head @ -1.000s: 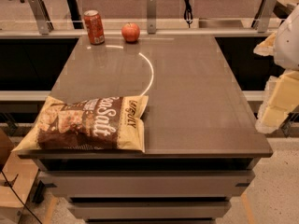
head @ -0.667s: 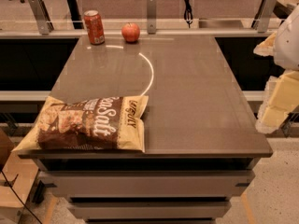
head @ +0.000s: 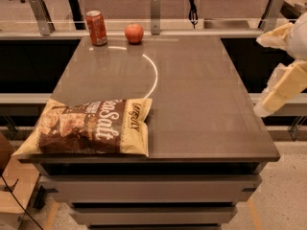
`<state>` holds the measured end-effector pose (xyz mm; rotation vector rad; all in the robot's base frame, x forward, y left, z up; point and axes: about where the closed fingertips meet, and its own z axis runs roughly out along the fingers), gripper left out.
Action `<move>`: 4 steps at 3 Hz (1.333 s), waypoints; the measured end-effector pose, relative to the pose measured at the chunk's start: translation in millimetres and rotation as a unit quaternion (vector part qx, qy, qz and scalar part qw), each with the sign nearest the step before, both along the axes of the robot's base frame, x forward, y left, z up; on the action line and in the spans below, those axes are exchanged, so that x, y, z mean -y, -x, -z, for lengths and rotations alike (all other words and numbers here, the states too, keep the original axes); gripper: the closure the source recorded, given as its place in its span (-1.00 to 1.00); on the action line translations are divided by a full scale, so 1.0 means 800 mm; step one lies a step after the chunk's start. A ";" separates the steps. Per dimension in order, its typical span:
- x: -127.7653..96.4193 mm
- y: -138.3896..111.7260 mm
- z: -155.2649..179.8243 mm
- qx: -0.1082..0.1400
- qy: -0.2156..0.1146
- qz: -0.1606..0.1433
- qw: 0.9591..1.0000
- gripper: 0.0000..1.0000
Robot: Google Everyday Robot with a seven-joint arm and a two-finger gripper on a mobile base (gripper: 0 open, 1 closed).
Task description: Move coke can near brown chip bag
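Three objects sat on the grey table [head: 206, 95] as the robot's task of moving the coke can [head: 96, 28] near the brown chip bag [head: 91, 127] appeared not yet begun. The can stood upright at the table's far-left corner, at about 11 o'clock, with a red apple [head: 134, 33] just beside it toward 12 o'clock. The bag lay flat at the near-left corner, at about 7 o'clock, its left end hanging slightly over the table's edge, well apart from the can. A thin white arc [head: 154, 75] marked on the tabletop curved between them. The gripper [head: 280, 89] hung off the table's right side, at about 3 o'clock, touching nothing and far from both task objects; it was open. By the look of things, the step in hand was the approach. The next move would call for a long reach across the table toward 11 o'clock, coming in on the can without bumping the apple next to it, then a carry down the left side to set the can beside the bag rather than on it.
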<state>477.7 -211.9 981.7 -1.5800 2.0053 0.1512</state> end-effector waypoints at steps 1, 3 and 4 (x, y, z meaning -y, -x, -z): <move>-0.035 -0.045 -0.010 0.025 -0.111 -0.038 0.993 -1.00; -0.052 -0.052 -0.012 0.017 -0.149 -0.027 0.988 -1.00; -0.089 -0.091 -0.006 0.028 -0.190 -0.015 0.981 -1.00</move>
